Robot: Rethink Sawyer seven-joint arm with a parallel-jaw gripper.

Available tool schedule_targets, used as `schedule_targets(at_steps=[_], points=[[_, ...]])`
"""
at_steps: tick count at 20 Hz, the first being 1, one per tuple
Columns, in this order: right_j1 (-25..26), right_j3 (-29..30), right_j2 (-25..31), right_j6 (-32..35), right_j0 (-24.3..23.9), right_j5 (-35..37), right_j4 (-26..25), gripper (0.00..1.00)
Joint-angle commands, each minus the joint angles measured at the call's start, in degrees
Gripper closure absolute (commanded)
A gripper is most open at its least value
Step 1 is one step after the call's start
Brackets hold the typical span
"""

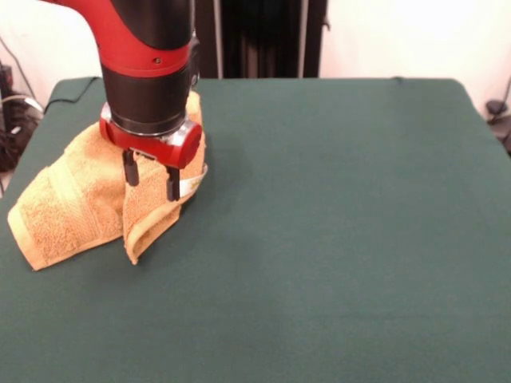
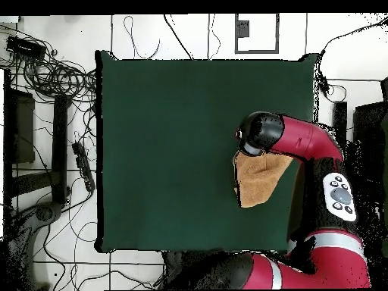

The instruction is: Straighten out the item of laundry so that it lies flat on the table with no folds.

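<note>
Orange terry towel [image 1: 76, 203] sits bunched near the table [image 1: 335, 239] corner below my arm, one flap doubled over and a white label peeking out, so I judge the flattening hardly begun. My claw [image 1: 151, 177] hangs just above the folded flap, prongs spread, pinching nothing. From overhead, the towel [image 2: 258, 182] lies partly hidden under the arm near the table's [image 2: 174, 144] edge; cables [image 2: 57, 76] trail on the floor beyond, clear of the work

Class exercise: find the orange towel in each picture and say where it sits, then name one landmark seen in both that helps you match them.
Front view: the towel lies folded at the left of the green table, under the tool.
Overhead view: the towel lies at the table's right, partly hidden by the arm.
Shared landmark: the red and black arm over the towel.
</note>
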Motion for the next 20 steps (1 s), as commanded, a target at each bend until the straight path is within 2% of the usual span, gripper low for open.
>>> schedule_targets(at_steps=[1,10,20], points=[[-1.3,8.6,7.1,3.2,1.9,-2.6,2.0,0.00],[-1.1,9.3,8.4,0.2,0.1,-3.3,1.2,0.00],[-0.5,11.0,8.5,0.7,-0.4,-6.5,0.4,0.00]])
